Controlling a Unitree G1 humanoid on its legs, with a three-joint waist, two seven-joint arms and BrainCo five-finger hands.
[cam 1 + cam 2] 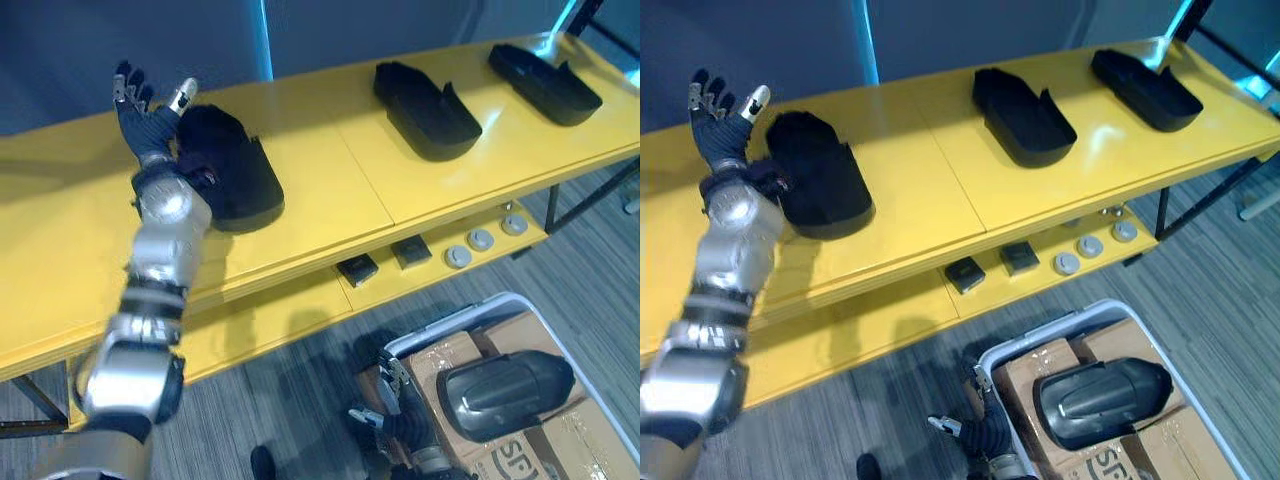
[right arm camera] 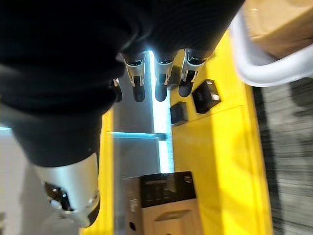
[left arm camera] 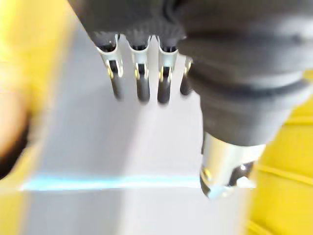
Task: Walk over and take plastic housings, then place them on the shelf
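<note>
The yellow shelf (image 1: 330, 170) crosses the scene from 8 to 2 o'clock and carries three black plastic housings. The left housing (image 1: 235, 170) has its long axis from 11 to 5 o'clock. The middle housing (image 1: 425, 110) and the right housing (image 1: 545, 82) lie from 10 to 4. At 5 o'clock, a fourth housing (image 1: 505, 392) lies roughly 9 to 3 on cardboard boxes (image 1: 450, 358) in a white bin (image 1: 450, 325). The left hand (image 1: 148, 125) is just beside the left housing, fingers (image 3: 142, 83) spread wide and holding nothing. The right hand (image 1: 400, 410) hangs beside the bin, fingers loosely open and empty.
</note>
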